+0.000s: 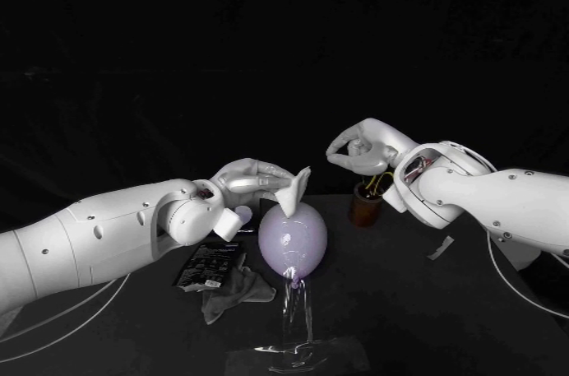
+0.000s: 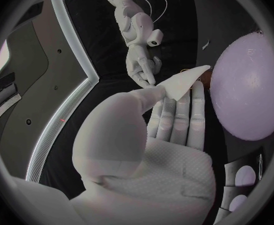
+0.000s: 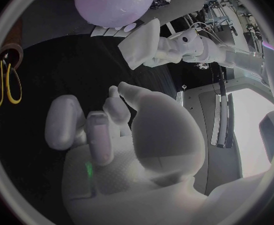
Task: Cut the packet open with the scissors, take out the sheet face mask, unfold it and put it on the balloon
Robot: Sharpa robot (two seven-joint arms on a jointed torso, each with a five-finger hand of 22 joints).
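- The desk (image 1: 474, 310) is black, with a black cloth backdrop (image 1: 284, 47) hanging behind it
- One lavender balloon (image 1: 292, 240) stands near the middle of the desk, knot down, on one clear stand (image 1: 293, 343)
- One dark packet (image 1: 211, 266) lies flat on the desk to the picture's left of the balloon; one grey crumpled piece (image 1: 238, 294) lies just beside it, and I cannot tell what it is
- One brown holder (image 1: 365, 210) stands behind the balloon on the robot's right, with one pair of yellow-handled scissors (image 3: 4, 85) upright in it
- One small pale scrap (image 1: 441, 246) lies on the desk further right, well apart from the balloon
- Two hands are raised above the desk: the left hand (image 1: 252, 178) pinches one stiff white sheet (image 1: 295, 189), apparently the folded face mask, between thumb and fingers, its pointed end up, just beside the top of the balloon
- The right hand (image 1: 359, 150) is clenched on nothing, held above the holder
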